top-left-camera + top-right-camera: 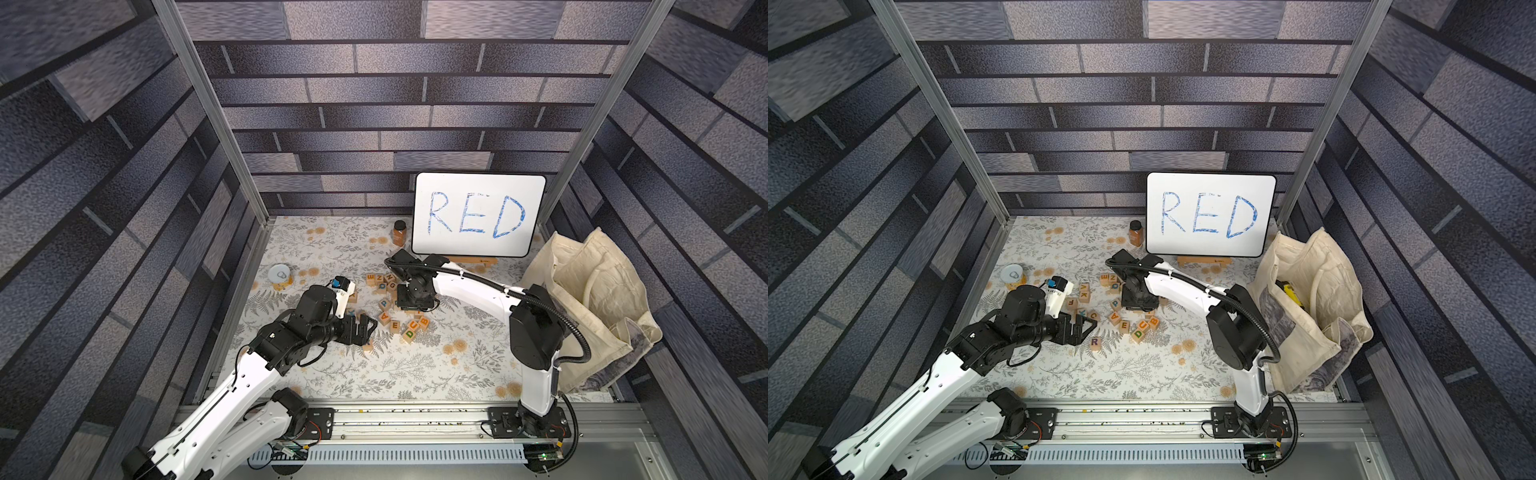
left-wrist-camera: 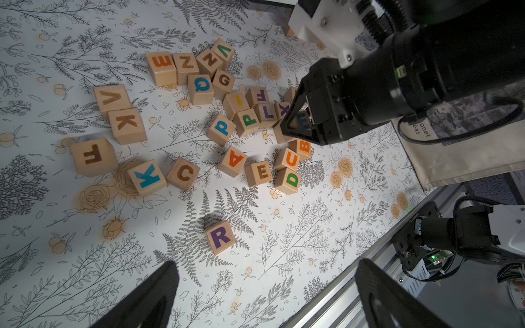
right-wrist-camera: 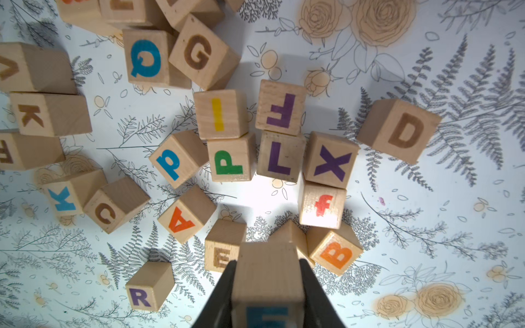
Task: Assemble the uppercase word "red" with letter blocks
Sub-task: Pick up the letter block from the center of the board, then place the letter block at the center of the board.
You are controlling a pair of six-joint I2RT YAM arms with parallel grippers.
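I hold the blue E block (image 3: 267,286) clamped in the right gripper (image 3: 268,265) over the pile; the left gripper (image 2: 267,289) has its jaws apart. Next, I judge: seat E beside the R block (image 2: 220,237), faces aligned.

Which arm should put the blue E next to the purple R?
Right, I think. The right gripper is shut on the blue E block; the left gripper is open and empty by the purple R block.

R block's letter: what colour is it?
Dark purple; the R block shows best in the left wrist view.
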